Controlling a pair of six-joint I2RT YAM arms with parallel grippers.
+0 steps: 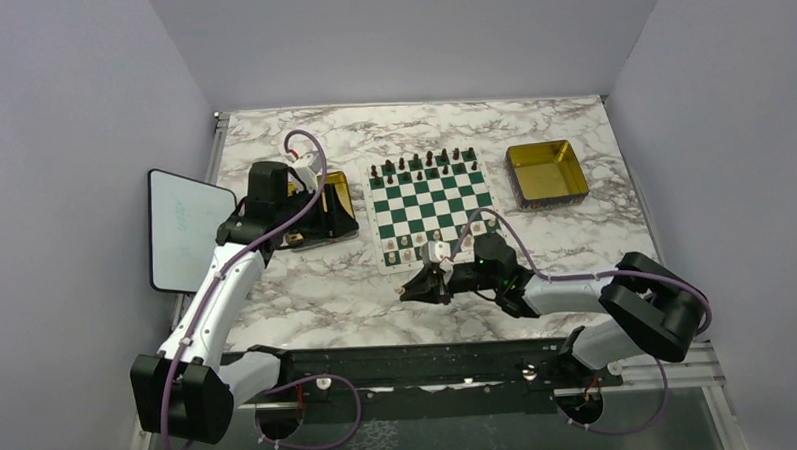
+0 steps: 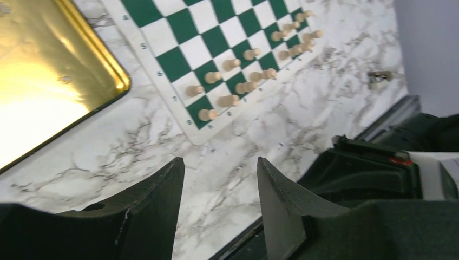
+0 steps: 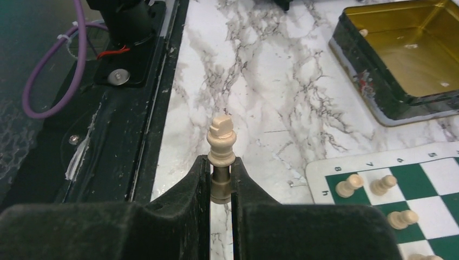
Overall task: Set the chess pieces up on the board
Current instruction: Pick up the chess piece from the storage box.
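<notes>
Right gripper point(image 3: 221, 172) is shown by its wrist view pinched on a cream chess piece point(image 3: 221, 142), unclear from above; the head projects past the fingertips, just off the board point(image 3: 319, 179) corner. Left gripper point(image 2: 220, 165) is spread.

The gold rectangular metal tray point(image 3: 417, 59) is glossy, the cream wooden chess piece point(image 3: 221, 142) smooth and matt, the black fingers point(image 3: 184, 206) of the right gripper point(image 3: 221, 163) grainy.

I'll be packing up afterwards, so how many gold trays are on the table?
2. The right tray sits to the right of the board. The left tray lies to the left of it, partly under the left arm. No others show.
</notes>
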